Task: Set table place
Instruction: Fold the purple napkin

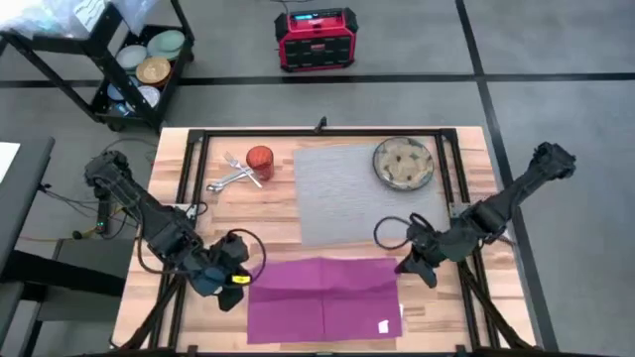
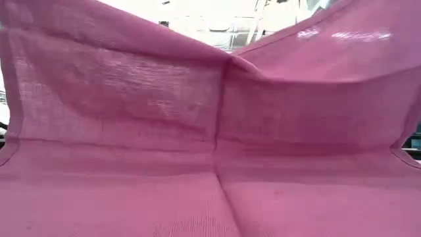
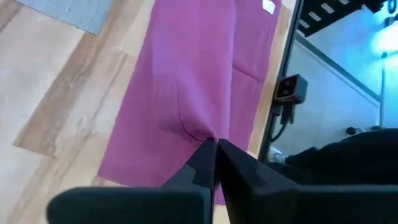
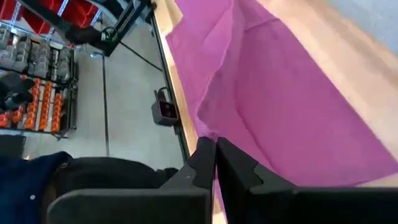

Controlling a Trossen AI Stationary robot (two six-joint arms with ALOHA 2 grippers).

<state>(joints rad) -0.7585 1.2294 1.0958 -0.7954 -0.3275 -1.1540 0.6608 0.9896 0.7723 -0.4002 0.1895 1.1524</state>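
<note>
Both arms hold the napkin [image 1: 322,296]: the left end effector [image 3: 216,148] and right end effector [image 4: 216,144] are each clenched on an edge. Between them it sags over the table [image 1: 238,208]; keep tension even, fold squarely.

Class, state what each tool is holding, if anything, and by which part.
Both hold the magenta napkin: the left tool pinches its left edge, the right tool its right edge, fingers shut on the cloth.

Even, bright overhead light with soft shadows; the low view is filled by the blurred, backlit magenta napkin [image 2: 210,131], glare at twelve o'clock.
</note>
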